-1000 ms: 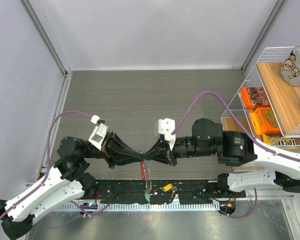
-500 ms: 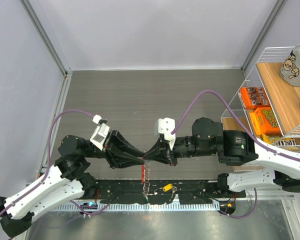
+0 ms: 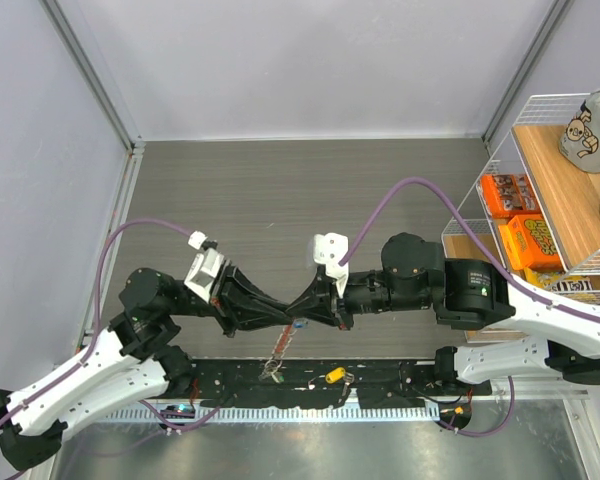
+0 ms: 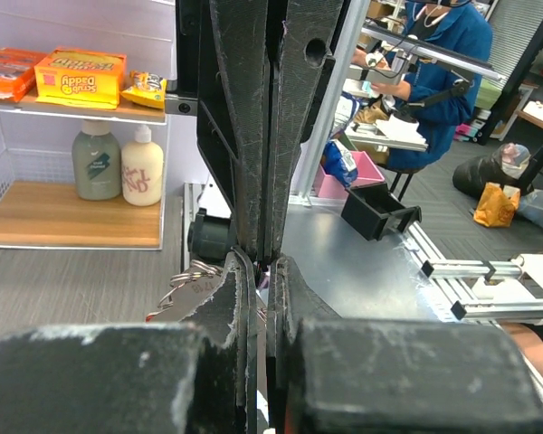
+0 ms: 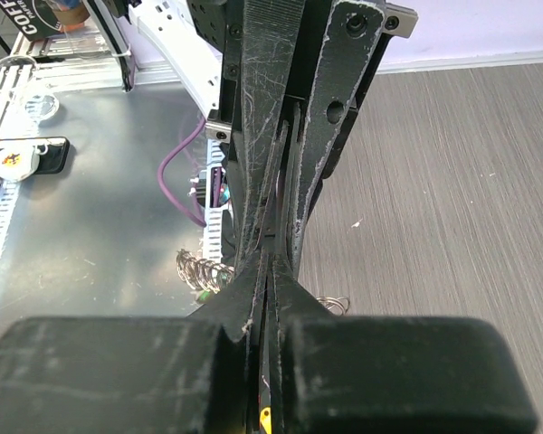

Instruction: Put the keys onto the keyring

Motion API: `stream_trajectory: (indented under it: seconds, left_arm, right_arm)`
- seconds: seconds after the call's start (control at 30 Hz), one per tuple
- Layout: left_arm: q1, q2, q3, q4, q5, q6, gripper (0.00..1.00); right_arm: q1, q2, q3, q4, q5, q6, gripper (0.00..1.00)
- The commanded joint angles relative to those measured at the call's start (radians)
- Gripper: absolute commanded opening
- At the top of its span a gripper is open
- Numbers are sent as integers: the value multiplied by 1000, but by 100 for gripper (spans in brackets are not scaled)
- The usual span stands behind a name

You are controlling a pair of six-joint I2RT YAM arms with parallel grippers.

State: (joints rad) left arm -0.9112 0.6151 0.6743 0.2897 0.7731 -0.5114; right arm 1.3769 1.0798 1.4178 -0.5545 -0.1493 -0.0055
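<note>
My left gripper [image 3: 285, 323] and right gripper [image 3: 306, 320] meet tip to tip above the table's near edge, both shut. A blue-tagged key [image 3: 298, 323] sits at the pinch, in the right gripper's tips. The keyring with its silvery chain [image 3: 272, 368] and a red-tagged key [image 3: 280, 345] hangs slanted from the left gripper's tips. In the left wrist view a metal key blade with wire rings [image 4: 185, 282] sticks out beside my left gripper [image 4: 261, 264]. In the right wrist view the coiled chain [image 5: 199, 269] hangs left of my right gripper [image 5: 271, 262]. A yellow-tagged key [image 3: 334, 375] lies on the black base rail.
A wire shelf [image 3: 500, 160] stands at the right with orange boxes [image 3: 525, 240] and a grey plush [image 3: 592, 125]. The black base rail [image 3: 400, 380] and a metal sheet run along the near edge. Grey walls enclose the table on the left and the far side.
Both grippers have stayed pinched together. The hanging chain and red tag have swung from straight down to a slant toward the left.
</note>
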Motion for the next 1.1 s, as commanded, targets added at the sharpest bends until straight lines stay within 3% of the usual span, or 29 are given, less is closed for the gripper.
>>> stream_trajectory:
  seconds: [0.0,0.33,0.7,0.8,0.87,1.07]
  left_arm:
    - [-9,-15,2,-58,-52,47,0]
    - [-11,-133,-32,-95,-210,106,0]
    - [-11,-133,-36,-77,-244,106,0]
    - [-11,-133,-32,-73,-238,103,0]
    - [-11,-133,-33,-61,-227,96,0]
    - [-11,-150,-41,-1,-204,51,0]
  right_arm:
    - [4,-24,49,186,-6,4,5]
    - [4,-93,-8,228,-12,44,5]
    - [4,-110,-16,229,-4,42,5]
    - [4,-119,-23,197,5,22,27]
    - [4,-127,-46,186,-1,12,34]
    - [4,-132,-79,121,-7,-103,45]
